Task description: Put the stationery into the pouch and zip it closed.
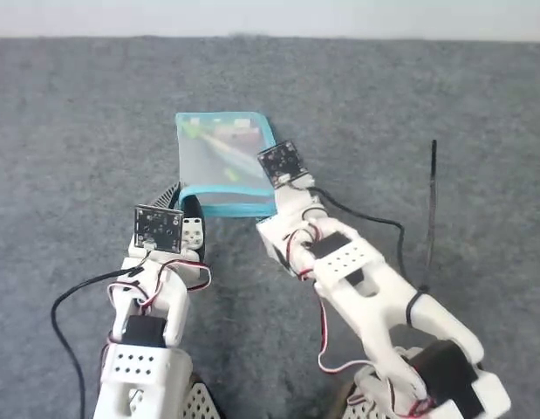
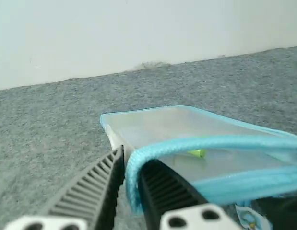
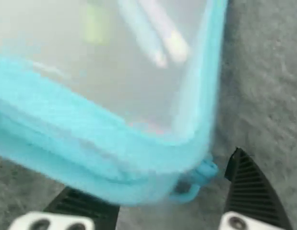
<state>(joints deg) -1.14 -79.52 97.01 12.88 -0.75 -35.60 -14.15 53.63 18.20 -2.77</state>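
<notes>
Left hand (image 2: 133, 162) clamped narrow on the trim of the translucent plastic pouch (image 2: 167, 125) with turquoise edging, at one near corner. Right hand (image 3: 155, 179) spread wide astride the other near corner, small turquoise zipper pull (image 3: 201, 173) between its fingers, apparently untouched. Green and pale stationery (image 1: 219, 144) inside the pouch. Pouch on the grey felt-like bench (image 1: 409, 96), just ahead of both arms.

Probably a lab: grey-carpeted table (image 1: 78, 105).
</notes>
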